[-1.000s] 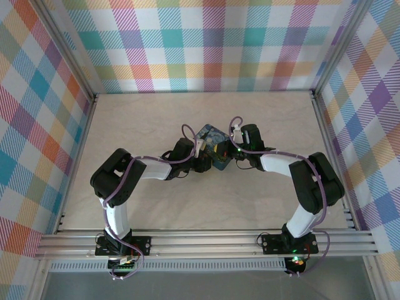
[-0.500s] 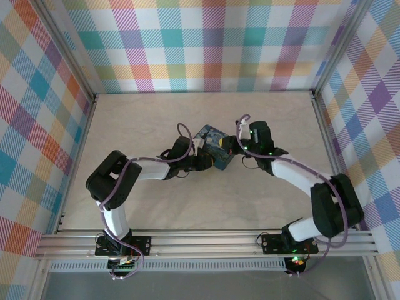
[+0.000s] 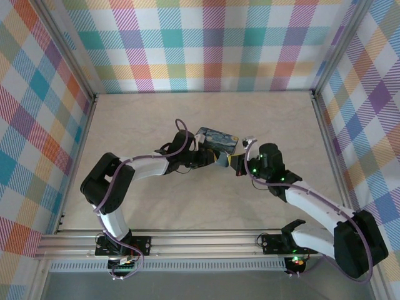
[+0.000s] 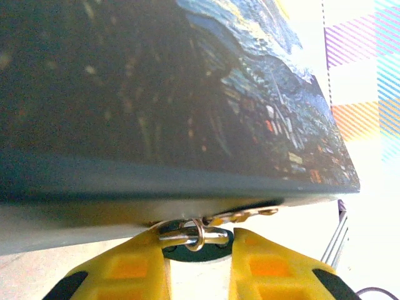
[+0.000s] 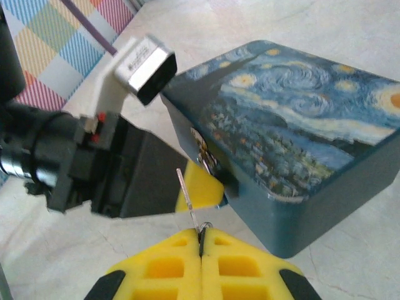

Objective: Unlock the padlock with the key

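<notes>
Swinging back toward the near right side of the tabletop, the right gripper (image 5: 200, 240) now sits just off the tin's (image 3: 216, 140) near right corner rather than against it. The tin has also turned, so its painted lid is tipped up near the middle of the tabletop. The right gripper's 2 yellow fingers are pressed together on the key (image 5: 189, 200), a thin sliver sticking up from between the tips and pointing at the tin's front wall without touching it.

The left gripper (image 4: 200, 250) is tucked under the tin's front edge, its 2 fingers slightly apart. Between them sits a silvery loop and bar, probably the padlock's (image 4: 192, 236) shackle hanging at the latch. Whether those fingers actually pinch it I cannot tell, since the close view is blurred.
</notes>
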